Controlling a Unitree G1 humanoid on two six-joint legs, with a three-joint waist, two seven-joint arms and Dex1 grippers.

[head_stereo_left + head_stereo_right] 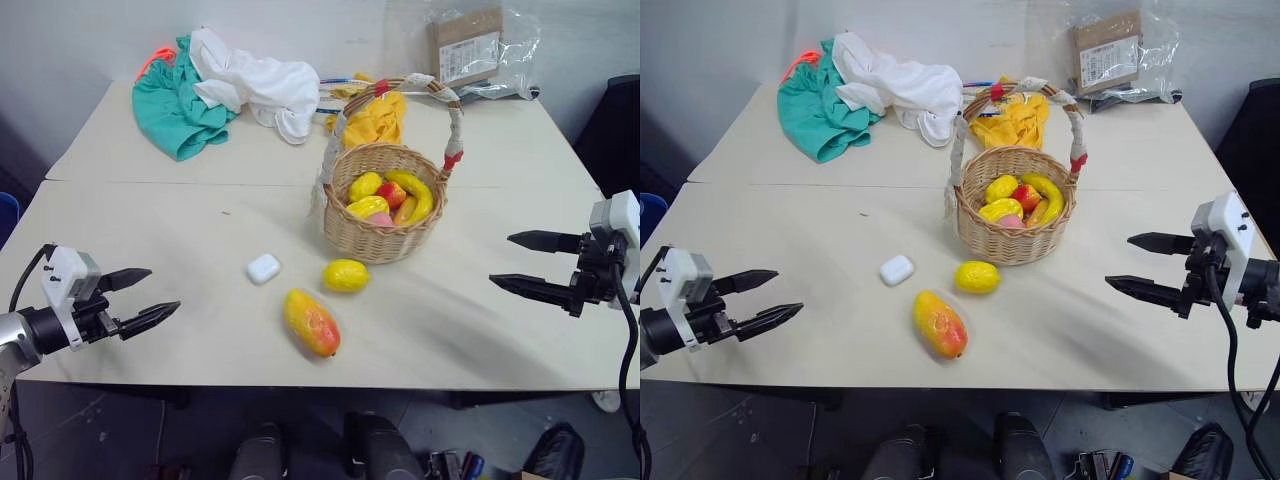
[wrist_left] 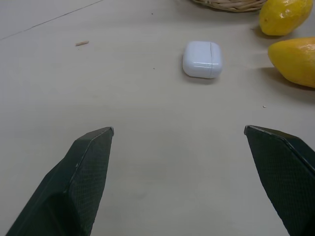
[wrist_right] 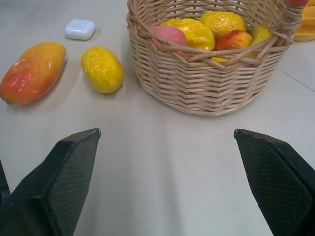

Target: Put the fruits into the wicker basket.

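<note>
An orange-red-and-yellow mango (image 1: 311,322) lies on the table near its front edge. Just behind it sits a yellow lemon (image 1: 346,275), close to the wicker basket (image 1: 375,240). The basket stands mid-table with its banded handle arching over several yellow and red fruits (image 1: 392,195) inside. My left gripper (image 1: 143,296) hovers open at the table's front left, well apart from the mango. At the right side my right gripper (image 1: 522,263) is open too, pointing toward the basket with nothing between its fingers.
A small white case (image 1: 263,268) rests left of the lemon. At the back lie a teal and white heap of clothes (image 1: 222,88), a yellow cloth (image 1: 377,118) and a bagged cardboard box (image 1: 468,47). A seam (image 1: 150,182) joins two tabletops.
</note>
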